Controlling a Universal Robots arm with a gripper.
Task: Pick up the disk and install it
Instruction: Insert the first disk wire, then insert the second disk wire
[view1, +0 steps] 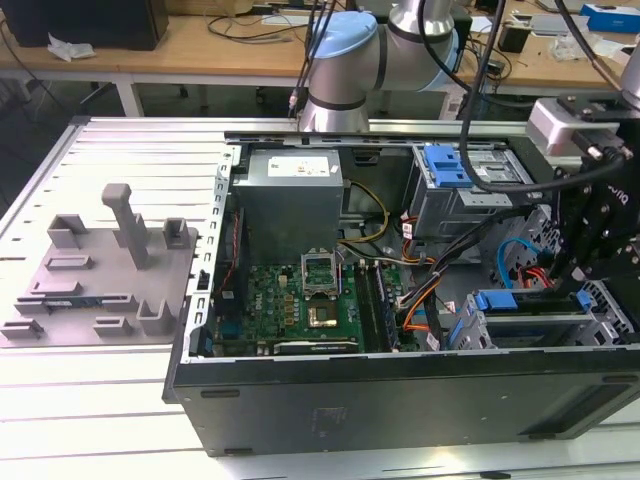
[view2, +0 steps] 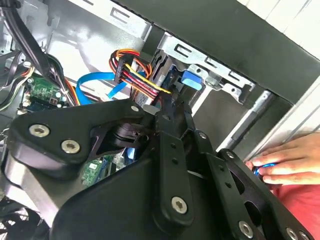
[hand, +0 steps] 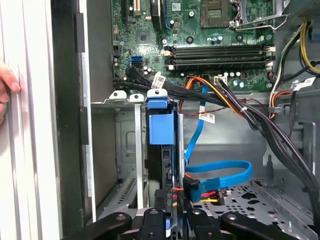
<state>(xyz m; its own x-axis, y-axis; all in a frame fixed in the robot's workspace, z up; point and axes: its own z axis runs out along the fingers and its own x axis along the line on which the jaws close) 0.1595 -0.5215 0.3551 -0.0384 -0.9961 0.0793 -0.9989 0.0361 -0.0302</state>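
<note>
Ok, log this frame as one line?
scene: open PC case | tool: at drive bay, over the disk standing in its slot | person's hand: resting on the table outside the case

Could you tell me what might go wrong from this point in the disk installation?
1. A person's hand rests just outside the case wall, close to the gripper; a sideways move could strike it.
2. The blue data cable and the orange-and-yellow wires lie right beside the disk in the bay; they may snag or get pinched.
</note>
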